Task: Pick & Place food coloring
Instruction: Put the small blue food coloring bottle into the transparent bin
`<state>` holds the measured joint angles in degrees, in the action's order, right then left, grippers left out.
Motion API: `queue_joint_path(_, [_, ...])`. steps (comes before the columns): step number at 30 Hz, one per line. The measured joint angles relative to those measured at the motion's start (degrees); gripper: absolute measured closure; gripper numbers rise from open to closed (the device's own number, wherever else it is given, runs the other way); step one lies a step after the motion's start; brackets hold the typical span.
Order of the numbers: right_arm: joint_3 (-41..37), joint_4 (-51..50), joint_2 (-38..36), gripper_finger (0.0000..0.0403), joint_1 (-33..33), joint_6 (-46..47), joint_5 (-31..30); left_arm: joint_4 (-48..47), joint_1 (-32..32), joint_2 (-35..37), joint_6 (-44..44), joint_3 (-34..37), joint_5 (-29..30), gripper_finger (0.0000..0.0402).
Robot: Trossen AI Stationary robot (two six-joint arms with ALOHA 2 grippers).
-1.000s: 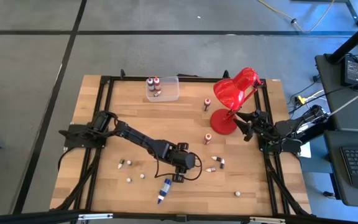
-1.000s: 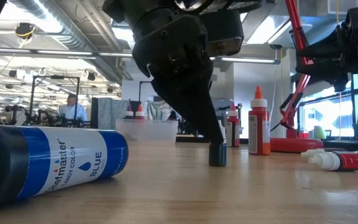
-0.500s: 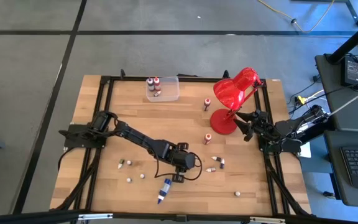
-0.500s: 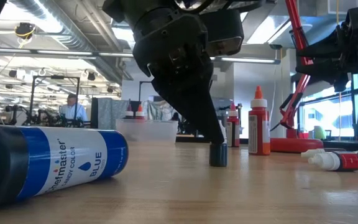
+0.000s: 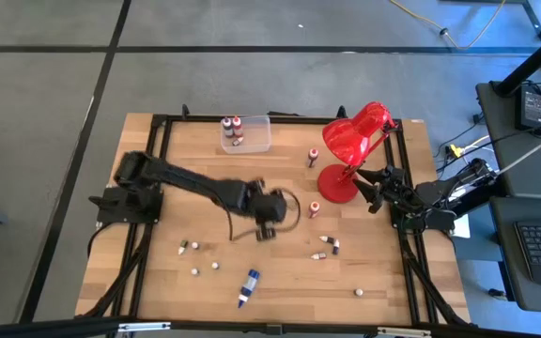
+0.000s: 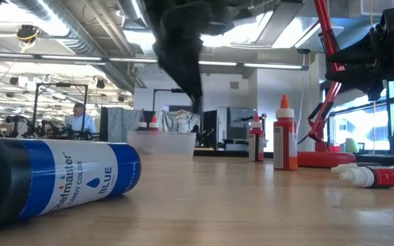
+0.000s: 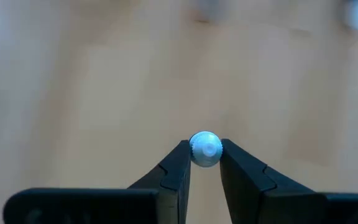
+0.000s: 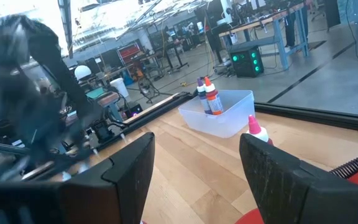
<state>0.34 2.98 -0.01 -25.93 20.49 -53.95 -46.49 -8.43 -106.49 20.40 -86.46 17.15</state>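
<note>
Spanning a metal frame, the wooden bench (image 5: 280,188) stands on grey floor (image 5: 54,113); one clear box (image 5: 248,134) holds three bottles (image 5: 231,128); left fingers (image 7: 176,169) pinch a white-capped bottle (image 7: 205,149), right fingers (image 8: 132,163) spread.

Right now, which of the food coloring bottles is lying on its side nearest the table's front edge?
The long blue bottle. It lies flat near the front edge, far longer than the tiny white-capped bottles scattered around it, and it alone is blue.

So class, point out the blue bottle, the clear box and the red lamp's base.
blue bottle (image 6: 81,181), low view, on its printed label.
clear box (image 5: 256,141), high view, on its bare floor.
red lamp's base (image 5: 334,186), high view, on the round foot.
</note>
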Motion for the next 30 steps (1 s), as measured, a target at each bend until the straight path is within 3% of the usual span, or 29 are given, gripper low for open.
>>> queue_joint_path(6, [-0.02,0.02,0.00,0.0166,0.00,0.00,-0.01,-8.51,10.26,8.85,-0.70,-0.06,7.59,0.0331])
queue_joint_path(13, [-0.02,-0.07,0.00,0.0166,0.02,0.02,-0.42,-9.07,25.32,12.68,-5.67,-0.06,6.97,0.0331])
queue_joint_path(21, [-0.01,-0.07,0.00,0.0166,0.02,0.20,-0.45,-6.11,36.58,7.40,-12.54,2.58,0.16,0.0331])
queue_joint_path(30, [-0.01,-0.07,0.00,0.0166,0.02,0.20,-0.46,-3.39,39.47,-1.33,-18.11,4.40,-0.16,0.0331])
